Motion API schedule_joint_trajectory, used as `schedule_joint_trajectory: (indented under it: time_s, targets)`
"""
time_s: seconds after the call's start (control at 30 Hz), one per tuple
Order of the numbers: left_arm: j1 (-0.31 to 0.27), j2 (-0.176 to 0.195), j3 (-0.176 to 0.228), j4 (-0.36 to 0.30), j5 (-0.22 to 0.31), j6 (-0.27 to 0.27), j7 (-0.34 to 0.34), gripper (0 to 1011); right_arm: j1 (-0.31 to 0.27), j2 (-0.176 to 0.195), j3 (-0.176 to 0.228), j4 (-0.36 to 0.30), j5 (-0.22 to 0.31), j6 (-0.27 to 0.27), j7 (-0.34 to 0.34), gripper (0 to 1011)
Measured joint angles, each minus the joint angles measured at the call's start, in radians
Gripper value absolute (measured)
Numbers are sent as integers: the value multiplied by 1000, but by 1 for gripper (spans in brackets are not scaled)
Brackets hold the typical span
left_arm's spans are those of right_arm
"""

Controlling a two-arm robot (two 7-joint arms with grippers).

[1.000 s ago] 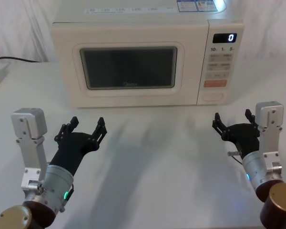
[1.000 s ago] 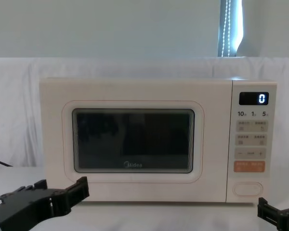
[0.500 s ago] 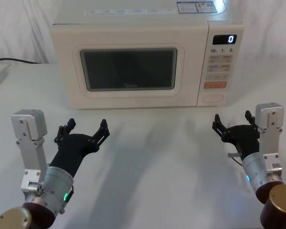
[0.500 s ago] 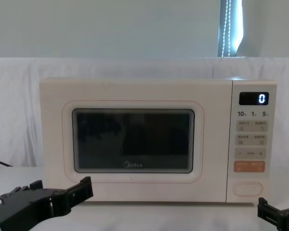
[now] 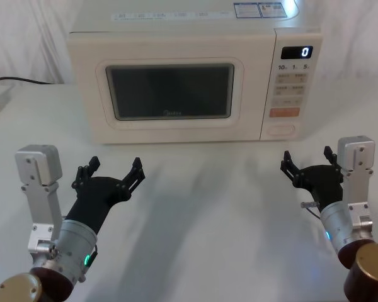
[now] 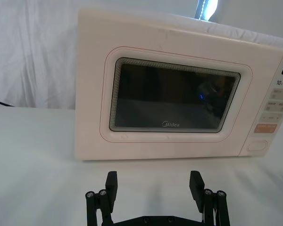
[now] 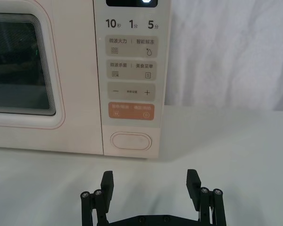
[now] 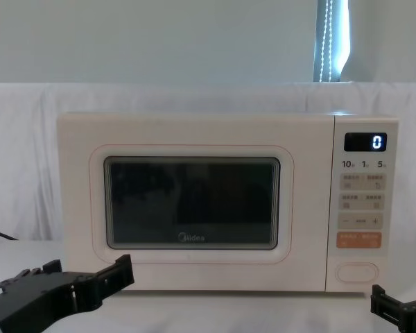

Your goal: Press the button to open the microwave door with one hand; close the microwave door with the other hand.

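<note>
White cloth covers the bench (image 5: 208, 207) and the wall behind it.

Head view: the microwave (image 5: 176, 28) stands at the far edge of the bench, its door (image 5: 170, 91) flush with the body, so no step looks done: the press and the closing are both left. The button (image 5: 281, 129) sits at the foot of the panel, untouched. The left gripper (image 5: 112, 171) hovers over the near left part of the bench, forks spread wide, pointing at the door. The right gripper (image 5: 309, 160) hovers near the right edge, also spread wide and empty, well short of the button.

Left wrist view: the left gripper frames bare cloth, with the shut door beyond.

Right wrist view: the right gripper faces the button, the fitter hand for the press.

Chest view: both grippers lie low at the near edge; the display (image 8: 365, 142) reads 0.
</note>
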Motion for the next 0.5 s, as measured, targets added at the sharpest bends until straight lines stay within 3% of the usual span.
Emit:
schedule_joint_trajectory:
  time_s: [0.5]
  targets:
    - [0, 0, 0, 0, 0, 0, 0, 1001, 0, 0, 0, 0, 0, 0, 0, 1002]
